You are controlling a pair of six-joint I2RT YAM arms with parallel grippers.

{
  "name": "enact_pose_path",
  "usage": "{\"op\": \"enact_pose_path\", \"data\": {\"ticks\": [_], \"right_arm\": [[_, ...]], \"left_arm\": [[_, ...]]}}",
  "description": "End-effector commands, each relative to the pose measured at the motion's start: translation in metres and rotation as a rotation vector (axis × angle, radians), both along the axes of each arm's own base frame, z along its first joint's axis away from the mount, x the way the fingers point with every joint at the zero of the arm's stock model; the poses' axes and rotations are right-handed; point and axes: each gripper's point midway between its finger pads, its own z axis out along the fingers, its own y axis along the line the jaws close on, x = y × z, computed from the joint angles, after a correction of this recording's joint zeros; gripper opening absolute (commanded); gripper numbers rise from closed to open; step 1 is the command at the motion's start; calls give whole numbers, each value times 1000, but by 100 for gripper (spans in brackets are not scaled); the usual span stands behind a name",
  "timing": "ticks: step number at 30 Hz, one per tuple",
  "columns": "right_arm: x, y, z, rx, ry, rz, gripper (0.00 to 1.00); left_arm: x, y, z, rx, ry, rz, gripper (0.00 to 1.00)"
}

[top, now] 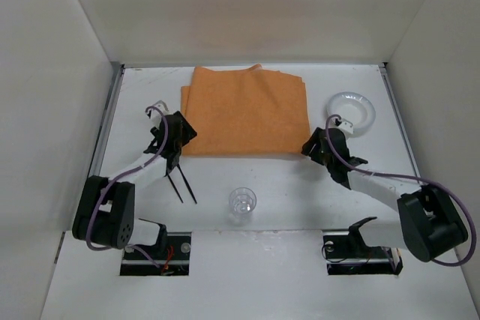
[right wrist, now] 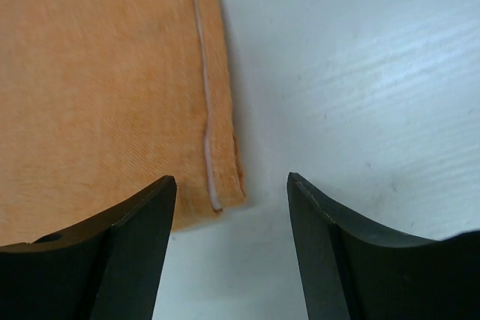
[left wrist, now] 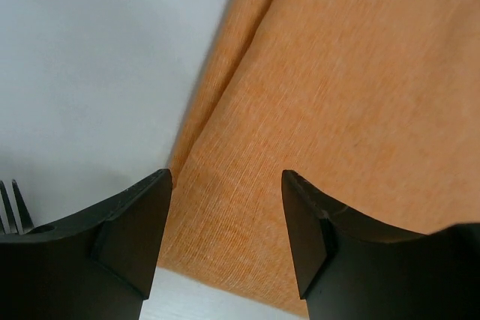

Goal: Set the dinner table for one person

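The dinner table (top: pixel 285 185) spans the view beneath everything. The left gripper (left wrist: pixel 225 185) hovers half open and empty over the near-left corner of the orange cloth mat (top: pixel 247 114), with 2 dark utensils (top: pixel 180 183), 1 a fork, close by. A clear glass (top: pixel 241 201) stands near centre. The right gripper (right wrist: pixel 231 185), wide and empty, hangs over the near-right corner, a white dish (top: pixel 351 112) beyond. Mat-laying looks unfinished; next, probably, the grippers close on the mat's near corners to adjust it.

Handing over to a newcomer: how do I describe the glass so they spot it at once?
Start at the orange cloth mat on the white dinner table. Between its near edge and the robot, roughly central, stands a clear glass. It alone is see-through: the cutlery on its left is dark and thin, the plate far right white.
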Motion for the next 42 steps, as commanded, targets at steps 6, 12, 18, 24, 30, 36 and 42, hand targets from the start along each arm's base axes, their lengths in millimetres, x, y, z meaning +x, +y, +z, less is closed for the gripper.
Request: {"op": "enact_pose_path", "data": {"ticks": [6, 12, 18, 24, 30, 36, 42], "right_arm": [[4, 43, -17, 241, 70, 88, 65], [36, 34, 7, 364, -26, 45, 14], [47, 0, 107, 237, -251, -11, 5], [-3, -15, 43, 158, -64, -77, 6], [-23, -38, -5, 135, 28, -149, 45], [-2, -37, 60, 102, -143, -141, 60], [27, 21, 67, 96, -139, 28, 16]], "left_arm": [[-12, -7, -35, 176, 150, -38, 58], [-17, -22, -54, 165, 190, -77, 33], [-24, -44, -51, 115, 166, -138, 9], [-54, -53, -44, 69, 139, -168, 9], [-80, -74, -24, 23, 98, -244, 30], [-53, -64, 45, 51, -68, -174, 51], [39, -82, 65, 145, -91, -213, 56]]}}
